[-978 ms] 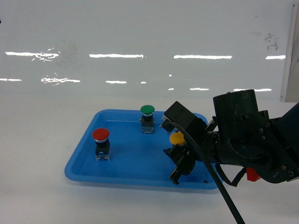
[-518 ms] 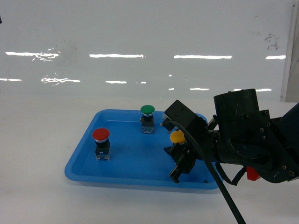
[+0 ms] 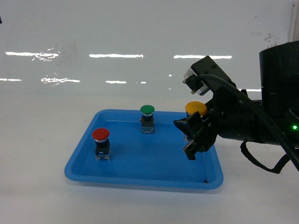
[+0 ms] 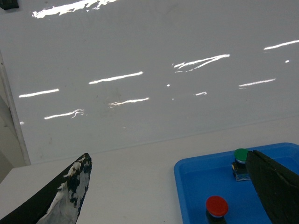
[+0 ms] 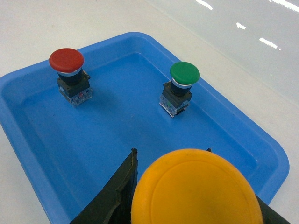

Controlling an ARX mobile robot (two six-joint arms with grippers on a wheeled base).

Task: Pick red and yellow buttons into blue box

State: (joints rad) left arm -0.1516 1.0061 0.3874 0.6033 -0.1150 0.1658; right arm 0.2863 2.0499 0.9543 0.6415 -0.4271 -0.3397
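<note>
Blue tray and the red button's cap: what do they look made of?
The blue tray looks like moulded plastic, semi-gloss: uniform colour, rounded corners, soft highlights along its sloped walls. The red button has a cap that looks like smooth, matte-to-satin plastic, evenly coloured, above a silvery ring that may be metal. Its body below looks partly clear plastic; details are too small to confirm.

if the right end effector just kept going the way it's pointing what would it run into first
Probably the bare floor of the shallow blue tray. The right end effector, shut on the yellow button, points down and leftward; the red button and green button seem off that line, though depth is unclear.
</note>
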